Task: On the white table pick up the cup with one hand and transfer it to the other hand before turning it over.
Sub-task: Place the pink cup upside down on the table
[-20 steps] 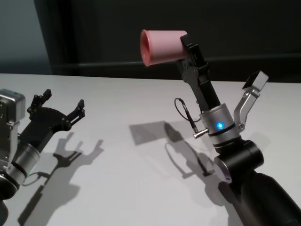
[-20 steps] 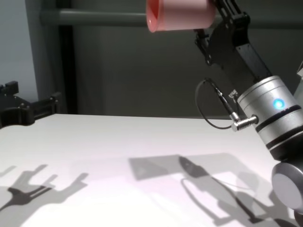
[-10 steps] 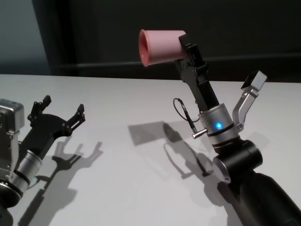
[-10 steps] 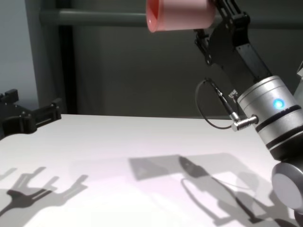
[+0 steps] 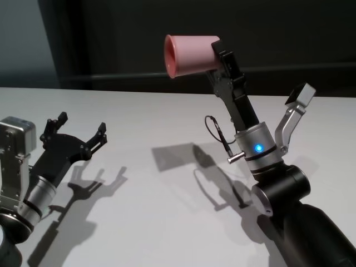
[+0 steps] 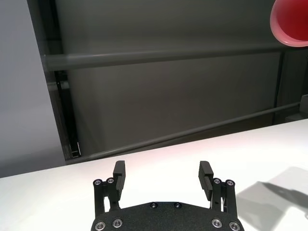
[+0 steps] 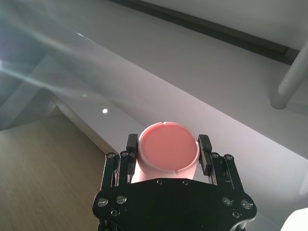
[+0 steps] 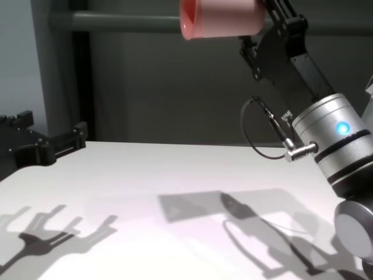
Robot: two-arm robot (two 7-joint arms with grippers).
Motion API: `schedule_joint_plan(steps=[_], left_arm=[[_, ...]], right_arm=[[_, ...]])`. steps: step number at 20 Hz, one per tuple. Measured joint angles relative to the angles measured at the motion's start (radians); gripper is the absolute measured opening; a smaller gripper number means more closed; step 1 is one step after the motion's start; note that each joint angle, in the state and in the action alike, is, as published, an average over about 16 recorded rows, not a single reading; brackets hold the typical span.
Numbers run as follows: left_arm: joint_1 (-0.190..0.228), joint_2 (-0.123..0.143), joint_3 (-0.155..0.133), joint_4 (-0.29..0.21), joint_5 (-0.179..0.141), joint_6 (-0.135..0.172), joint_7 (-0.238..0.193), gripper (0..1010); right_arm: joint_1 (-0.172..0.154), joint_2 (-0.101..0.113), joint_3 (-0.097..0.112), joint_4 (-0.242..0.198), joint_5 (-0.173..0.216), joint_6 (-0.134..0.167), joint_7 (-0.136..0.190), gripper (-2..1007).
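The pink cup (image 5: 192,54) is held high above the white table (image 5: 161,222), lying on its side with its mouth toward the left. My right gripper (image 5: 221,58), on the blue-lit arm, is shut on the cup's base; the right wrist view shows the base (image 7: 168,156) between both fingers. The cup also shows in the chest view (image 8: 218,18) and at the edge of the left wrist view (image 6: 291,21). My left gripper (image 5: 80,125) is open and empty, low over the table at the left, well below and left of the cup.
Shadows of both arms and the cup fall on the table (image 8: 145,175). A dark wall with a horizontal rail (image 6: 159,57) stands behind the table's far edge.
My left gripper has moved rightward, still open. The right arm and the cup have not moved.
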Motion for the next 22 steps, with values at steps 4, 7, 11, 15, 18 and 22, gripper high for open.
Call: schedule_joint_plan(steps=[4,7,11,15,18,22], left_arm=[[-0.019,-0.012,0.008,0.015,0.011,-0.005,-0.017,1001],[-0.033,-0.021,0.012,0.026,0.018,-0.007,-0.030,1001],[-0.048,-0.030,0.017,0.039,0.025,-0.009,-0.045,1001],[-0.053,-0.037,0.018,0.045,0.027,-0.008,-0.052,1001],[-0.054,-0.039,0.017,0.047,0.027,-0.006,-0.055,1001],[-0.053,-0.039,0.017,0.047,0.026,-0.005,-0.056,1001]], right_arm=[[0.000,0.000,0.000,0.000,0.000,0.000,0.000,733],[0.000,0.000,0.000,0.000,0.000,0.000,0.000,733],[0.000,0.000,0.000,0.000,0.000,0.000,0.000,732],[0.000,0.000,0.000,0.000,0.000,0.000,0.000,732],[0.000,0.000,0.000,0.000,0.000,0.000,0.000,733],[-0.006,0.005,-0.001,-0.012,0.000,-0.002,-0.009,732]])
